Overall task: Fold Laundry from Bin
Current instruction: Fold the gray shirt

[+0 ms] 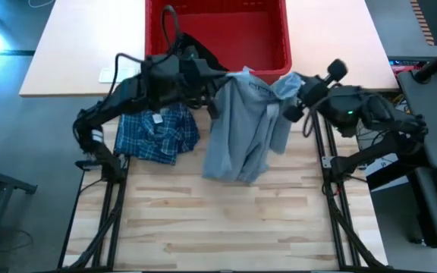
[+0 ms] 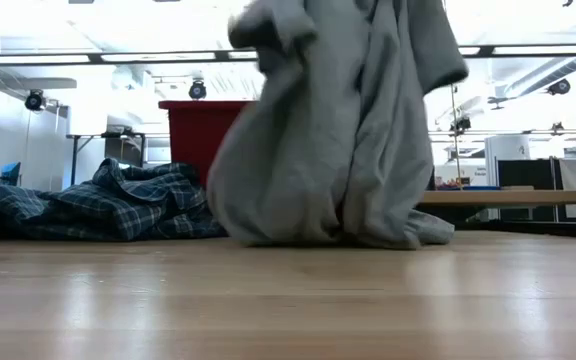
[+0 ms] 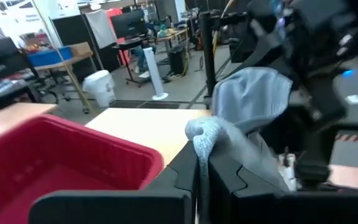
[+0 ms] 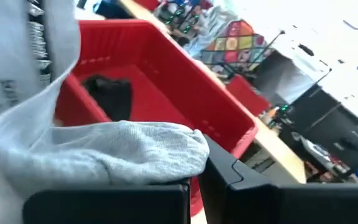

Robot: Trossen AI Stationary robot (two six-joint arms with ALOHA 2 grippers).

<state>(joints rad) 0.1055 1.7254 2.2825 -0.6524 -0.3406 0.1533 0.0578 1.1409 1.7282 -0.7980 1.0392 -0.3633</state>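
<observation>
A light grey T-shirt (image 1: 243, 129) hangs between my two grippers over the middle of the table, its lower end on the wood (image 2: 368, 235). My left gripper (image 1: 217, 82) is shut on its left upper part. My right gripper (image 1: 288, 102) is shut on its right upper part. A blue-and-white plaid shirt (image 1: 158, 133) lies crumpled on the table under my left arm. The red bin (image 1: 217, 34) stands at the far edge, with a small black garment (image 4: 107, 93) lying on its floor. My left gripper pinches a bunched bit of the T-shirt's upper edge (image 3: 202, 142) between its two fingers (image 3: 173, 186), which lie about level. The cloth droops away from the fingers and hangs below them. My right gripper pinches a bunched fold of the T-shirt's upper part (image 4: 166, 155) between its two fingers (image 4: 241, 186), which lie about level. The rest hangs down, slack, to the table.
The near half of the wooden table (image 1: 226, 220) is bare. A white sheet (image 1: 112, 73) lies at the far left beside the bin. The plaid shirt (image 2: 108, 205) lies just left of the hanging T-shirt (image 2: 338, 150). Desks and equipment stand beyond the table.
</observation>
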